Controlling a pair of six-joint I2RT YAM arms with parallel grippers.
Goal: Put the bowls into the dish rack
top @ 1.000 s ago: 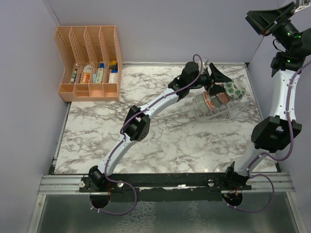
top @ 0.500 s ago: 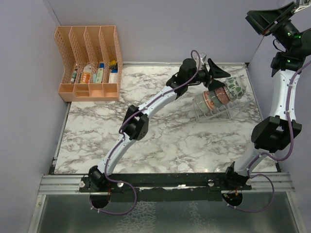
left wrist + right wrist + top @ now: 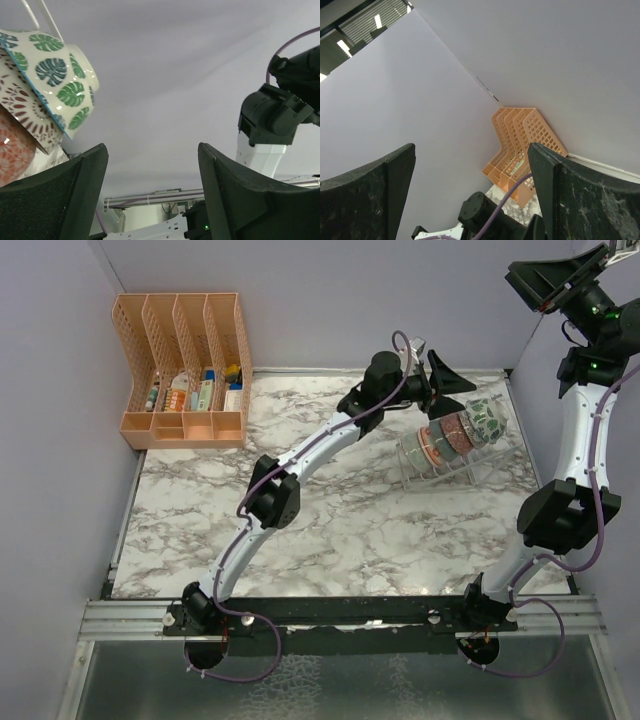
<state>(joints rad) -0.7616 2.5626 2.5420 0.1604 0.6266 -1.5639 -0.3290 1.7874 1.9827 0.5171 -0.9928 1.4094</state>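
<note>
Several bowls stand on edge in a row in the clear dish rack (image 3: 428, 472) at the far right of the table. The green-leaf bowl (image 3: 487, 418) is at the far end, a pink-white lattice bowl (image 3: 458, 430) beside it, a red-orange bowl (image 3: 432, 446) nearer. The left wrist view shows the green-leaf bowl (image 3: 55, 75), the lattice bowl (image 3: 20, 107) and the red-orange bowl (image 3: 12, 150) at its left edge. My left gripper (image 3: 450, 392) (image 3: 151, 150) is open and empty, just above and left of the bowls. My right gripper (image 3: 548, 282) (image 3: 471, 147) is open and empty, raised high at the far right.
An orange four-slot file organizer (image 3: 185, 370) with small items stands at the far left corner, and also shows in the right wrist view (image 3: 525, 135). Grey walls enclose the table on the left, back and right. The right arm (image 3: 575, 440) stands along the right edge.
My left gripper has risen and drawn back from the bowls toward the far wall. The bowls stay in the rack. The right arm has not moved.
</note>
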